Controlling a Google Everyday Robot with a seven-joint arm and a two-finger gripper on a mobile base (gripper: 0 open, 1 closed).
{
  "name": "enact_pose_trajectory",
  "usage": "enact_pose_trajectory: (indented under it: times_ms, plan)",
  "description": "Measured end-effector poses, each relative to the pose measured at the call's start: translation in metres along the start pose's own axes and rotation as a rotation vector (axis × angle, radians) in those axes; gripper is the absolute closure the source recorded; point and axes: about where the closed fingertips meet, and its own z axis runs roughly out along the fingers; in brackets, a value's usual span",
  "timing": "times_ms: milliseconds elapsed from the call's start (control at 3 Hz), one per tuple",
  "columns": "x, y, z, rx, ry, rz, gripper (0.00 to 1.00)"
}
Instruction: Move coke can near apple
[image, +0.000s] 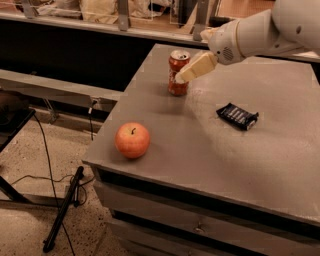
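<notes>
Gripper (181, 77) at right side of coke can (176, 89), tip overlapping its upper body; open, not clamped. Can upright, far-left part of table (200, 150); apple (132, 140) near front-left corner, well apart. Judgement: grip squarely at mid-height, carry low, set down just beside apple without nudging it toward edge.
</notes>
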Motion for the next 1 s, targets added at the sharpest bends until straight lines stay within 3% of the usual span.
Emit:
enact_pose_trajectory:
  times_ms: [333,667,1000]
  plan:
    - [0.0089,-0.0087,0.0297,-0.023,-0.087,0.101,0.0]
    - [0.0118,-0.0092,0.0358,-0.03,-0.099,0.118,0.0]
    - [0.011,-0.0077,0.0386,-0.035,-0.099,0.117,0.15]
